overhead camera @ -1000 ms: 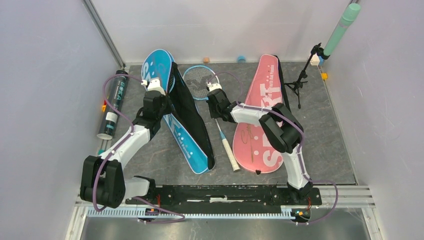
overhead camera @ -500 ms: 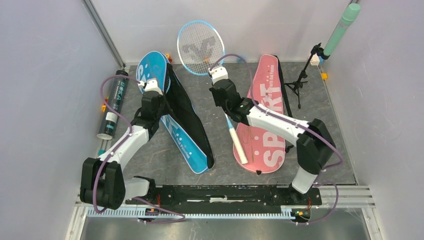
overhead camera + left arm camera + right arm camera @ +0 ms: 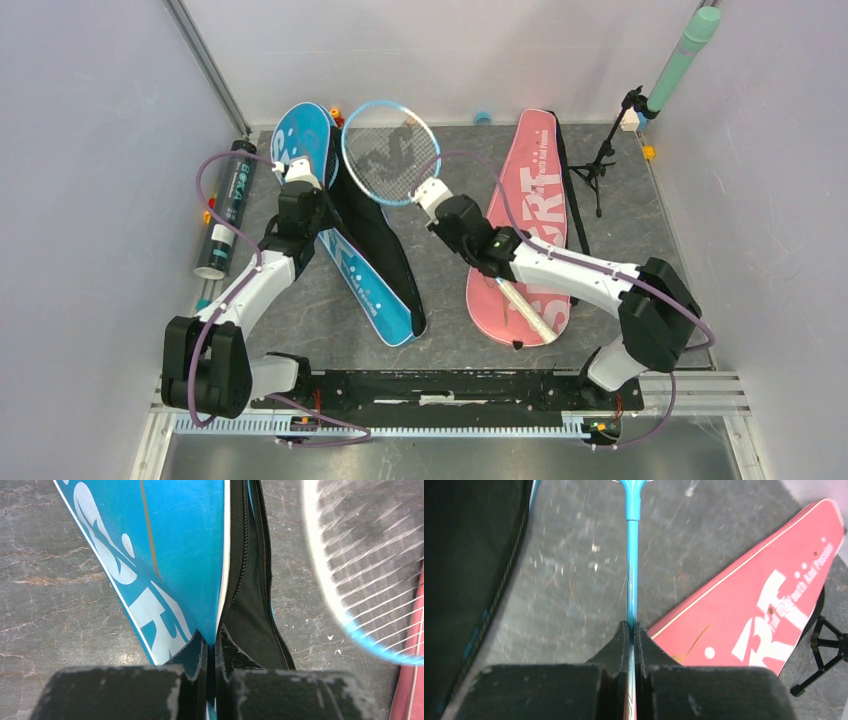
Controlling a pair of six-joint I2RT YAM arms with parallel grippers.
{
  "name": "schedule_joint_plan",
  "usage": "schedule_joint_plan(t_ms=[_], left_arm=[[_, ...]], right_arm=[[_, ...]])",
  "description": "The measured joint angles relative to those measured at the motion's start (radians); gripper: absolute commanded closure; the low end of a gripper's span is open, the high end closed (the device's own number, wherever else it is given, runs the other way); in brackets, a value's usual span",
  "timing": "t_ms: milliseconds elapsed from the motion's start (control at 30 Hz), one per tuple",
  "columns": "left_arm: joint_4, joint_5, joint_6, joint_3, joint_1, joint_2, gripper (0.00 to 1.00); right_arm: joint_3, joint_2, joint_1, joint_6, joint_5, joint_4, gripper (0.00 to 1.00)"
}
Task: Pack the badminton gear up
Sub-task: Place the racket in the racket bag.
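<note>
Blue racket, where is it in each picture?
Top external: blue racket, upper middle, head beside the blue bag.
Left wrist: blurry strung head at right edge.
Right wrist: blue shaft up the centre, between the fingers.
Shared landmark: blue bag, left of it everywhere.

Top external: fixed, high behind the arm bases, facing down and forward; far view, whole table and both arms in frame

Left wrist: on the left gripper, looking out along its fingers; very close to the blue bag, table beneath

Right wrist: on the right gripper, looking along the racket shaft; close, low over the table

Shared: racket and pink bag appear in all three views; blue bag likewise, at the right wrist view's left edge
</note>
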Motion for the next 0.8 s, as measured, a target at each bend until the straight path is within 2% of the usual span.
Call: schedule_joint_plan(t_ms=[167,367,633,800], left_arm=[[0.002,0.031,-0.002,0.0,0.003,0.001,0.98],[0.003,0.103,-0.002,0.0,0.005,0.004,0.98],[0.024,0.256,-0.001,0.0,0.007,0.011,0.98],[0.069,0.373,-0.003,0.0,0.015,0.057,0.98]], right_arm=[[-0.09,0.002,0.027,-0.055,-0.034,-0.026,1.0],[-0.088,0.058,0.051,-0.064,-0.098,0.034,1.0],[0.089,0.278,0.065,-0.056,-0.142,0.035,1.0],[0.215,0.384,0.063,-0.003,-0.225,0.079,1.0]])
